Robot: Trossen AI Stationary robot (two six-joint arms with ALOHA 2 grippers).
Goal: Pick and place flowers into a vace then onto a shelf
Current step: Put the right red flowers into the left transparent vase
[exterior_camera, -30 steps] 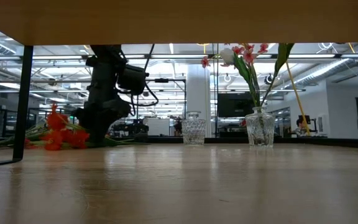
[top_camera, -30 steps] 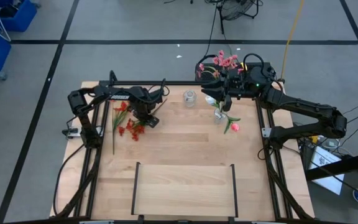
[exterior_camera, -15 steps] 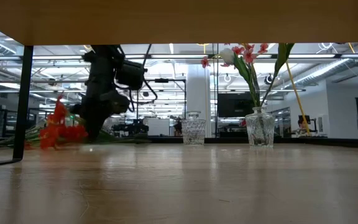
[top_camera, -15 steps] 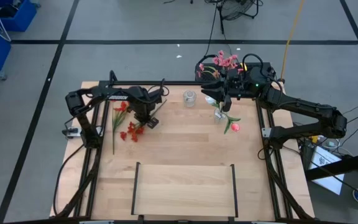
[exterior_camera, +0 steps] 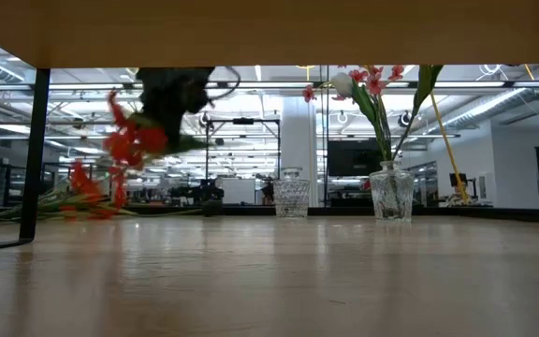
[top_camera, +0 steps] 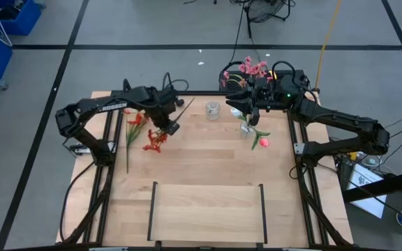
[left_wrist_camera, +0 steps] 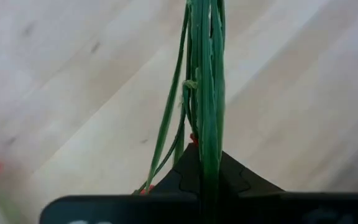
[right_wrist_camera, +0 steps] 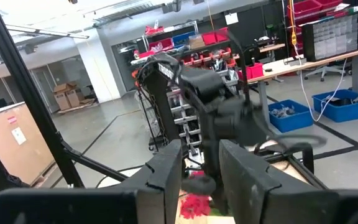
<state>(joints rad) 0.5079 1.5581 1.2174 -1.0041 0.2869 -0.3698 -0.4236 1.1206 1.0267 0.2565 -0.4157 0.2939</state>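
My left gripper (top_camera: 165,123) is up above the table's far left part, shut on a red-blossom spray (top_camera: 153,139), which shows lifted in the low view (exterior_camera: 127,140). More red stems (top_camera: 132,129) lie flat on the table to its left. A glass vase (exterior_camera: 391,192) stands at far right and holds pink sprays (top_camera: 253,68), a white bud and leaves. A pink-red tulip bud (top_camera: 262,142) sits just near of it. A small empty glass vase (top_camera: 213,109) stands between the arms. My right gripper (right_wrist_camera: 201,177) is open and hovers over the filled vase. The shelf (top_camera: 206,209) sits at the near edge. My left gripper pinches the red spray's thin green stalks (left_wrist_camera: 205,143) between its two fingers (left_wrist_camera: 238,177). The stalks run out forward past the fingertips. The spray is lifted clear of the table, and its blossom end (exterior_camera: 120,145) hangs lower than the gripper, toward the left.
The shelf's black rails (top_camera: 151,209) stand at its two short sides. The tabletop (top_camera: 208,164) between the shelf and the vases is bare wood. Black frame bars (top_camera: 110,181) run along the table's left and right edges.
My left gripper has risen from the tabletop and carried the red spray up with it. The spray lay on the table a second ago and now hangs clear. The other red stems have stayed on the table.
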